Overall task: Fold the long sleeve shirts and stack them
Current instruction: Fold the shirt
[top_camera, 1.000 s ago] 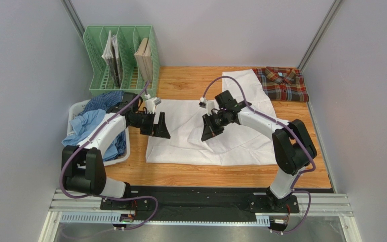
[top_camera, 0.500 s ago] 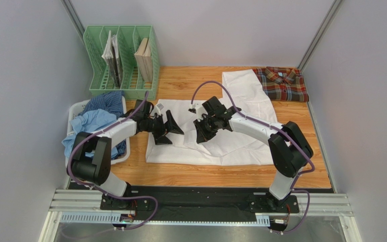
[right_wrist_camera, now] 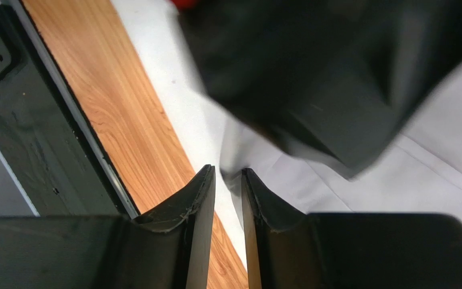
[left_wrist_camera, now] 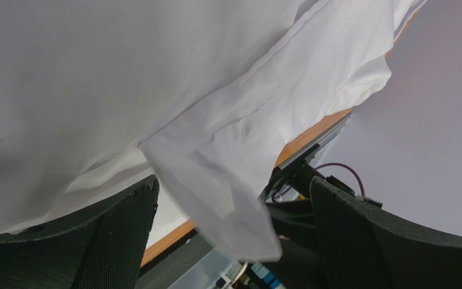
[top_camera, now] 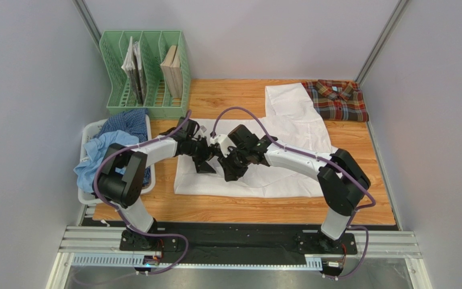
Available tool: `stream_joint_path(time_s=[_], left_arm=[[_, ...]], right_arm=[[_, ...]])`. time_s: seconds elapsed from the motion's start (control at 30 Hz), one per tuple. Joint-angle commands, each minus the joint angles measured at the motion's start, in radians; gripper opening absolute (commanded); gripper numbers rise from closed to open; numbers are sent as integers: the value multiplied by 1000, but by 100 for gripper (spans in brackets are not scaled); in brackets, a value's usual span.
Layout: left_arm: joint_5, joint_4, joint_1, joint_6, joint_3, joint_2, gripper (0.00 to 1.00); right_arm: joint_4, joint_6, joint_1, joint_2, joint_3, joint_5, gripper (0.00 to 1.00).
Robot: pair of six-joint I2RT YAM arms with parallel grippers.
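The white shirt lies spread on the wooden table, soft and limp, probably best pinched at a hem like the loose fold hanging between the wide-spread left gripper, while the right gripper stands barely parted, holding nothing.

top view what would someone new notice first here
The left hand and right hand meet over the large plain white cloth shirt spread mid-table, the left one wide open. A red-green-navy plaid shirt lies folded at the far right corner.
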Motion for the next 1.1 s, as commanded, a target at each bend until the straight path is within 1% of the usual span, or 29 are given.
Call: stream_joint_path(time_s=[0.0, 0.03, 0.1, 0.13, 0.17, 0.2, 0.23, 0.27, 0.3, 0.33, 0.37, 0.4, 0.43, 0.47, 0.5, 0.53, 0.57, 0.6, 0.67, 0.7, 0.73, 0.77, 0.8, 0.87, 0.9, 0.93, 1.07], left_arm=[[16, 59, -26, -49, -13, 7, 99], [23, 67, -29, -53, -29, 3, 96], [32, 91, -29, -57, -45, -7, 86], [31, 88, -29, -45, -56, -23, 78], [31, 75, -29, -36, -59, -34, 73], [28, 62, -29, -30, -65, -46, 67], [28, 56, -28, -16, -81, -72, 53], [28, 53, -28, -5, -88, -86, 41], [20, 41, -28, 9, -95, -100, 31], [8, 27, -28, 18, -102, -123, 16], [5, 23, -28, 45, -108, -132, 9], [2, 12, -28, 64, -108, -140, 3], [-1, -5, -26, 84, -98, -151, 0], [-12, -25, -28, 154, -84, -155, 0], [-18, -46, -28, 185, -66, -157, 0], [-12, -78, -29, 229, -20, -152, 0], [-21, -108, -34, 316, 8, -146, 0], [-30, -140, -36, 369, 39, -136, 0], [-20, -207, -40, 475, 129, -97, 0], [-26, -240, -43, 601, 198, -79, 0], [-41, -305, -45, 659, 232, -45, 0], [-49, -336, -48, 720, 264, -28, 0], [-61, -364, -48, 807, 311, -17, 0], [-79, -392, -48, 893, 333, -13, 0], [-81, -395, -48, 912, 342, -17, 0], [-90, -401, -48, 987, 344, -31, 0], [-86, -433, -48, 1088, 333, -60, 0]], right_arm=[[52, -56, 47, -9, 25, 8, 28], [52, -55, 49, -3, 42, 5, 28], [49, -52, 52, 8, 53, 7, 28], [41, -56, 52, 7, 65, 13, 29], [31, -58, 50, 2, 68, 13, 31], [6, -70, 47, -5, 71, 13, 35], [-12, -79, 46, -30, 73, 12, 46], [-26, -83, 43, -45, 73, 8, 52], [-52, -84, 18, -64, 70, -5, 61], [-69, -87, 3, -84, 68, -45, 66], [-90, -92, -16, -116, 72, -70, 73], [-135, -98, -66, -134, 73, -100, 97], [-152, -104, -100, -153, 70, -167, 100], [-169, -109, -132, -189, 57, -200, 100], [-201, -112, -207, -200, 51, -221, 100], [-221, -125, -244, -209, 48, -237, 100], [-241, -138, -282, -217, 45, -245, 100], [-282, -153, -363, -225, 37, -252, 100], [-318, -187, -449, -228, 31, -286, 100], [-356, -204, -529, -223, 31, -300, 100], [-373, -219, -563, -223, 31, -307, 100], [-388, -248, -598, -220, 31, -308, 100], [-425, -265, -659, -217, 30, -309, 100], [-460, -308, -717, -208, 33, -312, 100], [-494, -325, -765, -206, 34, -314, 100], [-512, -343, -787, -203, 34, -309, 100], [-577, -409, -861, -214, 17, -263, 100]])
